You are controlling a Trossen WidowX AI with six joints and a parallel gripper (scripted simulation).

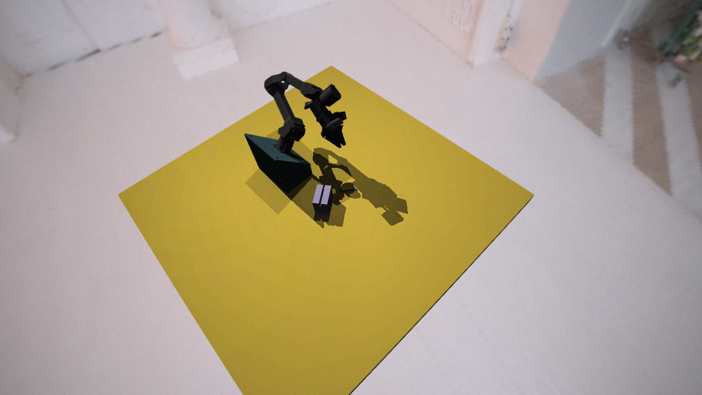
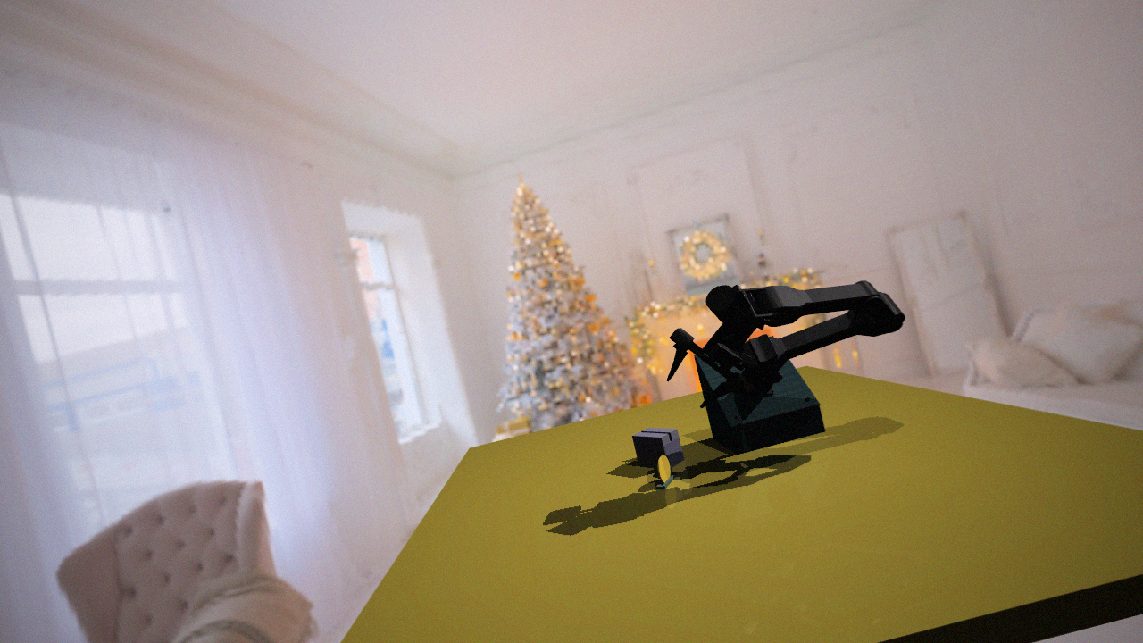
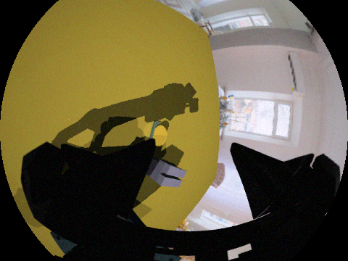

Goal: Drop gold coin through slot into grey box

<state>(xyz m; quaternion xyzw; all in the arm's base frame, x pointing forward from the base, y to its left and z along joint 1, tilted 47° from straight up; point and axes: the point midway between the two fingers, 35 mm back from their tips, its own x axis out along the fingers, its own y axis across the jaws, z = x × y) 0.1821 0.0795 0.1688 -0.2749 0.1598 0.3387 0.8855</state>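
Your gripper [image 1: 337, 139] hangs high above the yellow table [image 1: 294, 294], fingers spread wide apart with nothing between them. From the top view you see it tilted downward, off to the side of the arm's dark base block [image 1: 277, 162] and well clear of everything on the table.

The coin [image 2: 663, 467] stands on its edge in the small dark-green holder [image 2: 663, 482], which you can only partly make out under it. In the exterior view the coin shows its round gold face, just in front of the grey box [image 2: 657, 444]. In the top view the coin [image 1: 347, 186] is a small dim shape lying inside the arm's shadow, just beside the box [image 1: 322, 198], apart from it by a narrow gap.

The box sits close to the corner of the base block. You can see the dark slot [image 1: 322, 195] running lengthwise down the middle of its pale lid.

Through the wrist view your two black fingers frame the scene, one on each side. Coin [image 3: 159, 135] and box [image 3: 165, 175] appear between them, far below, with the coin beyond the box. The arm's shadow [image 1: 373, 191] stretches across the table past both objects
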